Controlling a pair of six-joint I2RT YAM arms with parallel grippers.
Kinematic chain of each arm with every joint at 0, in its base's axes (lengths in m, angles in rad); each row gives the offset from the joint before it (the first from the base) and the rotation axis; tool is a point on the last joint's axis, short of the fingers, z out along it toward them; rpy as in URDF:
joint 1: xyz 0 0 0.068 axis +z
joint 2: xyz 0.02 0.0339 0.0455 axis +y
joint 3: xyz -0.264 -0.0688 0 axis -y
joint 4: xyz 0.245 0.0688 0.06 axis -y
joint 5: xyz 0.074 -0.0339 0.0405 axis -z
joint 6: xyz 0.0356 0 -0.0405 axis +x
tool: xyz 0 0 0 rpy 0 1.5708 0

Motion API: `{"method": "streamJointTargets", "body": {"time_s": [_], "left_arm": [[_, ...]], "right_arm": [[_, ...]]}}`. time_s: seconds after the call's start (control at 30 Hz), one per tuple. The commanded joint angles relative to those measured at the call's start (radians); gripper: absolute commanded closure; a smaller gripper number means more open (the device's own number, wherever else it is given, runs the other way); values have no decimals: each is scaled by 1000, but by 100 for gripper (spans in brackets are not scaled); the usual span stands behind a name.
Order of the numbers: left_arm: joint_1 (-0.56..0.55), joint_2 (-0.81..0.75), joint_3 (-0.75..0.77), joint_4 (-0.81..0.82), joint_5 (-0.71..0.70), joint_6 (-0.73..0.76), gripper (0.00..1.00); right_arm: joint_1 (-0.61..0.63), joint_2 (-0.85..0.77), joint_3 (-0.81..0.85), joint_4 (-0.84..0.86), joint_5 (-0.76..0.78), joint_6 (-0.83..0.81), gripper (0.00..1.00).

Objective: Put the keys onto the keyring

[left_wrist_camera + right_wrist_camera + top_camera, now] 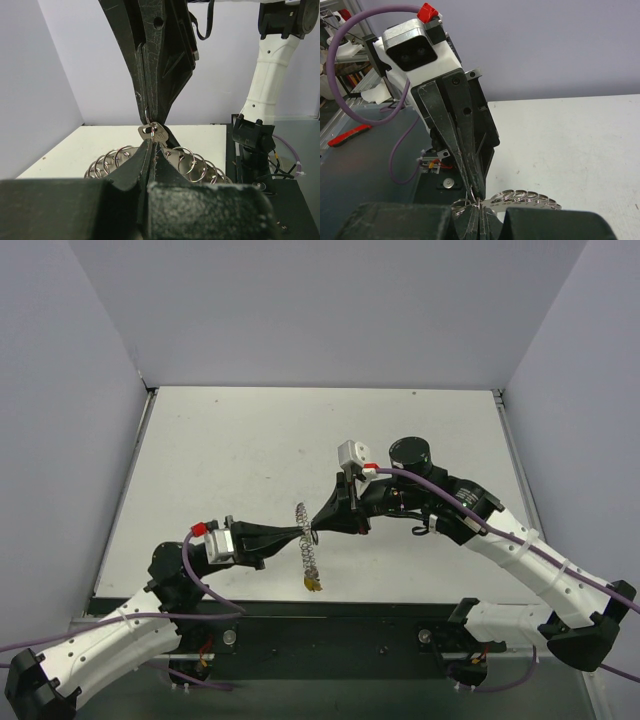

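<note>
Clenched tip to tip, the left gripper pinches the keyring, which reaches out to both sides, while the right gripper pinches a key.

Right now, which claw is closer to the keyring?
Neither, it's a tie. The left claw pinches the keyring from its left; the right claw sits tight against its right.

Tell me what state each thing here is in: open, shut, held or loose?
left gripper: shut on the keyring.
right gripper: shut on the silvery key's top.
keyring: held up, its coils fanned to either side of the left fingers.
silvery key: held between the two gripper tips; I cannot tell whether it is threaded on.
yellow key: at the keyring's near end, with no gripper touching it.
</note>
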Motion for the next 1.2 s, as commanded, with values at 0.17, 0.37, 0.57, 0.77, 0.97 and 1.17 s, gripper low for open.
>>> {"method": "streamJointTargets", "body": {"time_s": [0.17,0.37,0.57,0.77,0.97,1.17], "left_arm": [[-6,-21,54,64,-13,6,100],[-5,-20,52,73,-9,5,100],[-6,-20,52,60,-20,9,100],[-6,-11,51,31,-43,22,100],[-6,-24,49,1,-94,32,100],[-6,-29,46,1,-127,32,100]], "right_arm": [[7,7,34,15,-26,-17,100],[9,12,35,8,-18,-19,100],[7,4,37,6,-16,-20,100],[9,-19,40,12,-3,-19,100],[9,-26,35,14,-9,-14,100],[14,-19,35,14,-20,-11,100]]}}
